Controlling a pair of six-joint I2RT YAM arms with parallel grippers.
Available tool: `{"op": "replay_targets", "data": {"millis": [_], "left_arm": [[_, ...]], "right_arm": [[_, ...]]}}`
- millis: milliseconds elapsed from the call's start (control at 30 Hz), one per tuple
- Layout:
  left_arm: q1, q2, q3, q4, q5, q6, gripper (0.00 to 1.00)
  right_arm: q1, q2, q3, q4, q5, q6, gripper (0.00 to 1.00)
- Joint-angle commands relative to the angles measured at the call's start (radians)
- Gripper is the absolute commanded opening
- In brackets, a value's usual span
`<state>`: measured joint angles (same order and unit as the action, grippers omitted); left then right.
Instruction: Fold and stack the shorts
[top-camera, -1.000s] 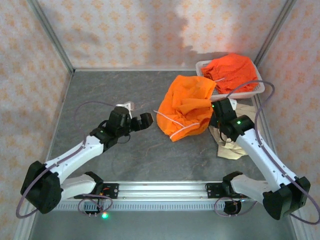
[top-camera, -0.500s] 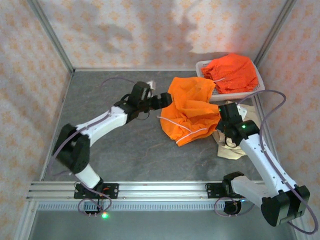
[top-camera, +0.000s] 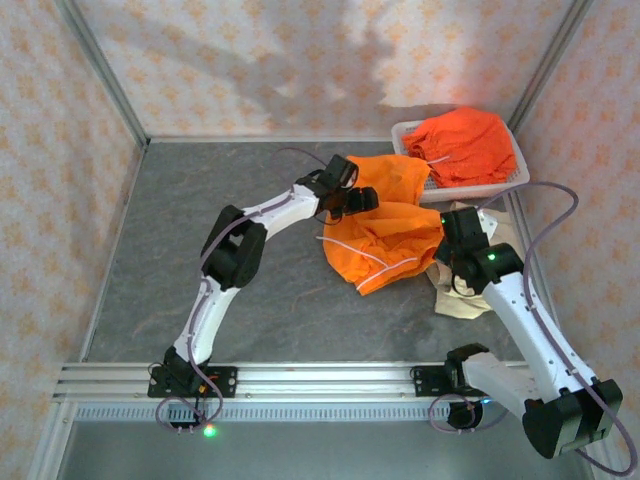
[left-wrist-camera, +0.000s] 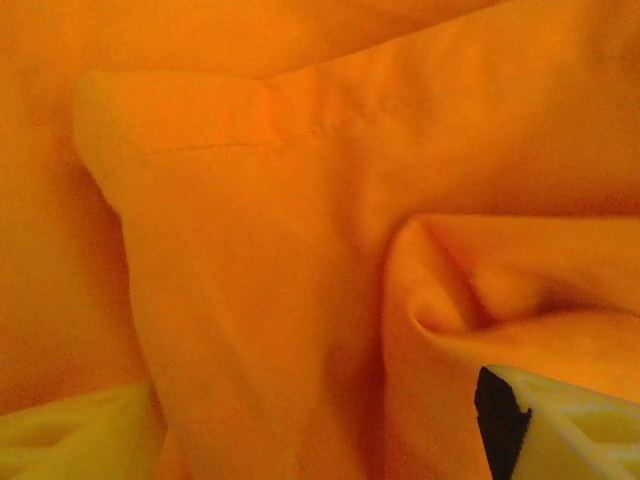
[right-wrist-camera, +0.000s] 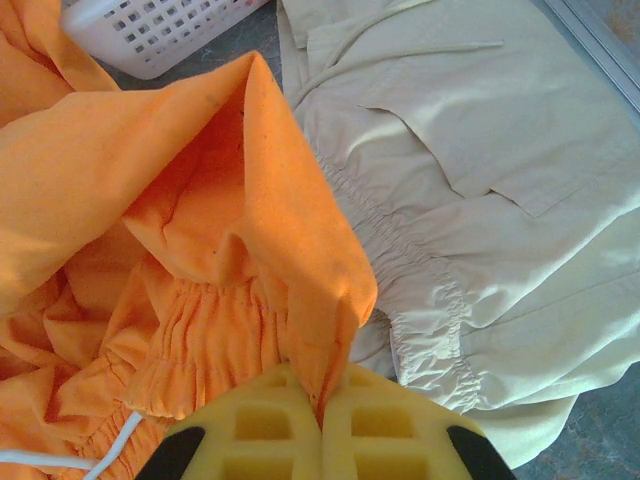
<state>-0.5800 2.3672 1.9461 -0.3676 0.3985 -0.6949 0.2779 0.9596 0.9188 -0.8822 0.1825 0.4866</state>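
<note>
Orange shorts, pinched in right gripper

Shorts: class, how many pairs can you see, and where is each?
3. The crumpled orange pair is mid-table; the second orange pair sits in the white basket; the beige pair lies under the right arm. More may hide underneath.

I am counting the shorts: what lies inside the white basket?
A pair of orange shorts fills the basket. Anything beneath them is covered and cannot be seen.
</note>
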Motion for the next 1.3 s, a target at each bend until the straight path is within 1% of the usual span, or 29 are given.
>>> {"op": "replay_targets", "data": {"millis": [0, 33, 100, 200, 300, 433, 567, 733, 800, 833, 1000, 1100, 1267], "left_arm": [[0.009, 0.053, 0.122, -0.117, 0.011, -0.023, 0.73], [0.009, 0.072, 0.146, -0.127, 0.011, -0.027, 0.68], [0.015, 0.108, 0.2, -0.15, 0.01, -0.037, 0.52], [0.026, 0.113, 0.229, -0.159, -0.002, -0.044, 0.31], [0.045, 0.072, 0.229, -0.176, -0.031, -0.03, 0.16], [0.07, -0.022, 0.218, -0.204, -0.069, 0.021, 0.0], [0.088, -0.149, 0.194, -0.227, -0.128, 0.073, 0.0], [0.108, -0.316, 0.168, -0.272, -0.231, 0.137, 0.0], [0.116, -0.385, 0.159, -0.292, -0.275, 0.155, 0.0], [0.12, -0.415, 0.156, -0.3, -0.296, 0.19, 0.0], [0.148, -0.576, 0.148, -0.364, -0.419, 0.269, 0.0], [0.164, -0.656, 0.149, -0.395, -0.493, 0.315, 0.0], [0.201, -0.753, 0.179, -0.437, -0.582, 0.377, 0.0]], "right_arm": [[-0.008, -0.016, 0.016, 0.019, 0.011, 0.005, 0.0], [-0.007, -0.016, 0.015, 0.021, 0.01, 0.005, 0.0], [-0.006, -0.015, 0.012, 0.025, 0.006, 0.006, 0.0], [-0.006, -0.015, 0.014, 0.025, 0.009, 0.0, 0.0], [-0.007, -0.015, 0.021, 0.032, 0.001, -0.023, 0.0], [-0.007, -0.016, 0.04, 0.066, -0.055, -0.069, 0.0], [-0.006, -0.016, 0.078, 0.106, -0.141, -0.129, 0.0], [-0.007, -0.015, 0.142, 0.152, -0.266, -0.195, 0.0], [-0.006, -0.012, 0.173, 0.175, -0.321, -0.209, 0.0], [-0.005, -0.009, 0.187, 0.186, -0.347, -0.213, 0.0], [0.006, 0.028, 0.298, 0.223, -0.466, -0.226, 0.0], [0.036, 0.065, 0.369, 0.237, -0.508, -0.229, 0.0], [0.142, 0.145, 0.511, 0.246, -0.541, -0.241, 0.0]]}}
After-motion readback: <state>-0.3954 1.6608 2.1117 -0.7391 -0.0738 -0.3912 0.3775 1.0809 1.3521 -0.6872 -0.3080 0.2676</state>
